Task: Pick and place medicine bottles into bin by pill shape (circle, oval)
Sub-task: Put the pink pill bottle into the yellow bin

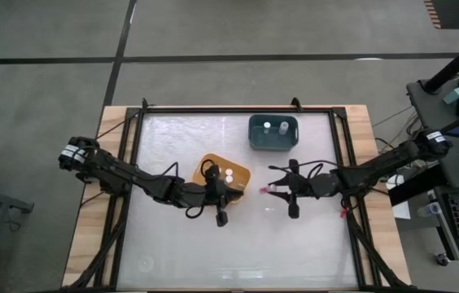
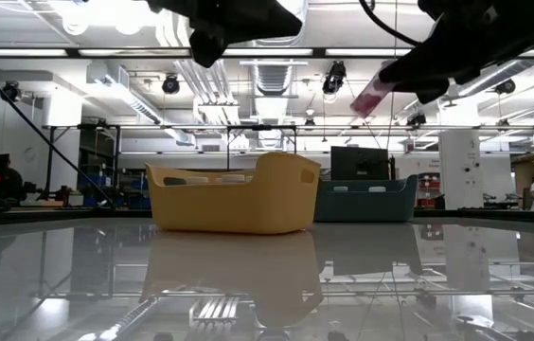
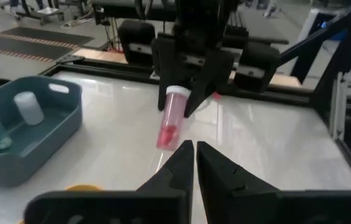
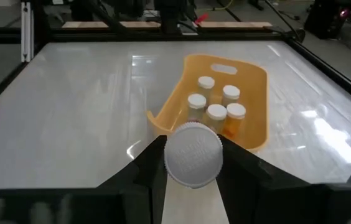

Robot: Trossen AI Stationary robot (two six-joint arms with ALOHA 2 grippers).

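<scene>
My right gripper [image 1: 272, 189] is shut on a clear pink bottle with a white cap [image 1: 263, 190], high above the table's middle, just right of the orange-yellow tub [image 1: 238, 172]. The bottle also shows in the low view [image 2: 369, 95] and the left wrist view [image 3: 170, 121]. The orange-yellow tub holds several white-capped bottles [image 4: 216, 102] standing upright. The teal tub [image 1: 273, 145] at the far middle holds two bottles [image 3: 27, 107]. My left gripper [image 1: 231, 195] is shut and empty over the orange tub's near edge, its fingertips [image 3: 194, 163] pointing at the pink bottle. My right gripper pinches the pink bottle at its white-capped end [image 3: 174, 93] between its two fingers. The fingers come from the table's right, slanting down, and lie along the bottle; the cap [image 4: 193, 154] faces the wrist. The bottle is lifted clear and tilted, its bottom end lowest.
Both tubs rest on the glossy white tabletop, the teal tub [image 2: 366, 199] behind the orange one [image 2: 234, 199]. Black frame rails [image 1: 238, 110] run along the table's edges. The near half of the table [image 1: 238, 252] is bare.
</scene>
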